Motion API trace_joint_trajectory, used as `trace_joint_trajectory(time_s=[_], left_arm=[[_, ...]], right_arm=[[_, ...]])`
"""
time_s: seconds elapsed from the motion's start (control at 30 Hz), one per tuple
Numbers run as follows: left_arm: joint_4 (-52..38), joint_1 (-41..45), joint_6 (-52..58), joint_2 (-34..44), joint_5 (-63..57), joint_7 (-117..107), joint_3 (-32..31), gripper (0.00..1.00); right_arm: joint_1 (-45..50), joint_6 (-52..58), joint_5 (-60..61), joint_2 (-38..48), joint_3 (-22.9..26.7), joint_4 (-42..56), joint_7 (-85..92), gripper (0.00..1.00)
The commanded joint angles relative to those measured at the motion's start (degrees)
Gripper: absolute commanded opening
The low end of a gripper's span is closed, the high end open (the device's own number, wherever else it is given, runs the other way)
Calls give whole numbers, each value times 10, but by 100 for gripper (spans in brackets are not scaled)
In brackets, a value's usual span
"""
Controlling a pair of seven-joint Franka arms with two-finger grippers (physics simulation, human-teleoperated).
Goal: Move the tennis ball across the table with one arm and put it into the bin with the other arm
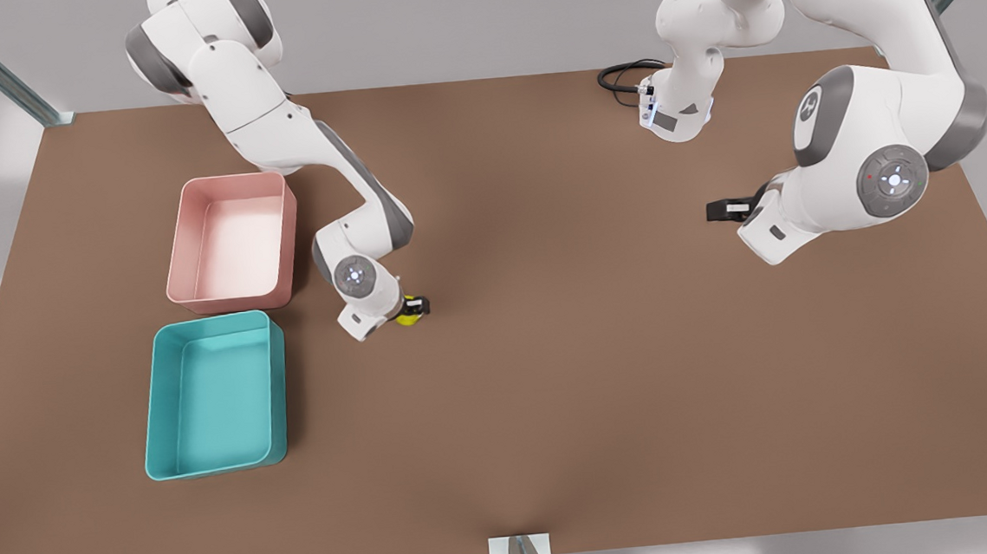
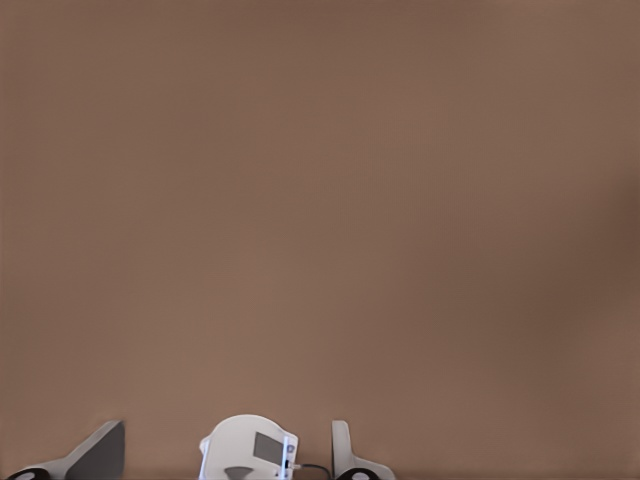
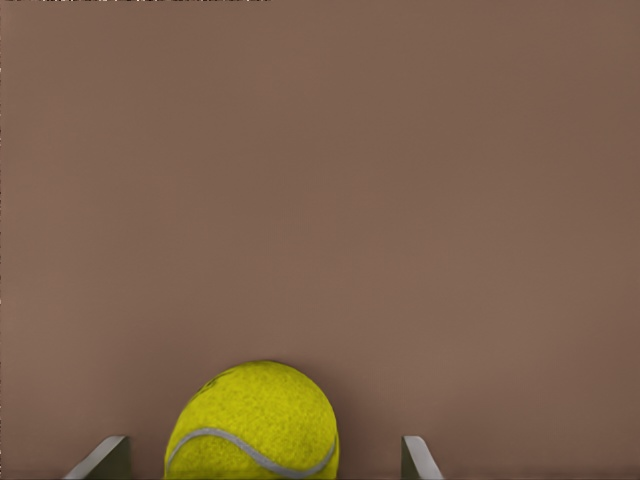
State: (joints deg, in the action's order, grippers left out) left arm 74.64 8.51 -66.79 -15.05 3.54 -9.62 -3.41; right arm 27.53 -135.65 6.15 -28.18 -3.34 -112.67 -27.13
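The right end effector [image 1: 413, 308] sits low on the worktop [image 1: 551, 351], its spread fingers [image 3: 415, 458] flanking the tennis ball [image 1: 408, 311] without gripping, near the teal bin [image 1: 212, 396]. The left end effector [image 1: 719, 210] waits spread, well apart.

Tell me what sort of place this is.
Likely a simulated robot test bench, not a lived-in room: a bare brown table framed by metal posts, two mounted arms, and only a teal bin, a pink tray and a tennis ball between the right gripper's open fingers.
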Motion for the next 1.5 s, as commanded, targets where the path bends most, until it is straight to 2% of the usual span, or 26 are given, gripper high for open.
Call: trace_joint_trajectory(time_s=[0.0,0.67,0.7,0.73,0.87,0.97,1.1,1.2,1.3,1.4,1.43,1.47], left_arm=[[0,1,0,0,0,-18,0,100],[0,-2,4,-3,-1,-20,0,100],[0,-2,5,-3,-1,-20,0,100],[0,-2,5,-3,-1,-20,0,100],[0,-1,4,-3,-1,-20,0,100],[0,-1,4,-3,0,-21,0,100],[0,-1,4,-3,0,-20,0,100],[0,1,4,-8,0,-20,0,100],[1,1,4,-9,0,-20,0,100],[1,0,4,-11,0,-21,0,100],[1,0,4,-11,0,-21,0,100],[0,1,7,-11,1,-21,0,100]], right_arm=[[2,-14,1,1,0,0,-19,100],[22,-43,1,-51,0,-5,-20,100],[22,-43,1,-51,0,-4,-20,88],[22,-42,1,-51,0,-3,-16,67],[19,-32,1,-46,0,7,-9,65],[-25,-24,6,1,1,39,39,65],[-124,31,-4,8,8,141,191,66],[-142,68,-41,29,80,156,360,66],[-147,112,-42,37,152,153,446,66],[-212,102,-41,3,154,156,493,66],[-216,102,-41,0,154,156,493,71],[-217,102,-39,-6,154,156,489,100]])
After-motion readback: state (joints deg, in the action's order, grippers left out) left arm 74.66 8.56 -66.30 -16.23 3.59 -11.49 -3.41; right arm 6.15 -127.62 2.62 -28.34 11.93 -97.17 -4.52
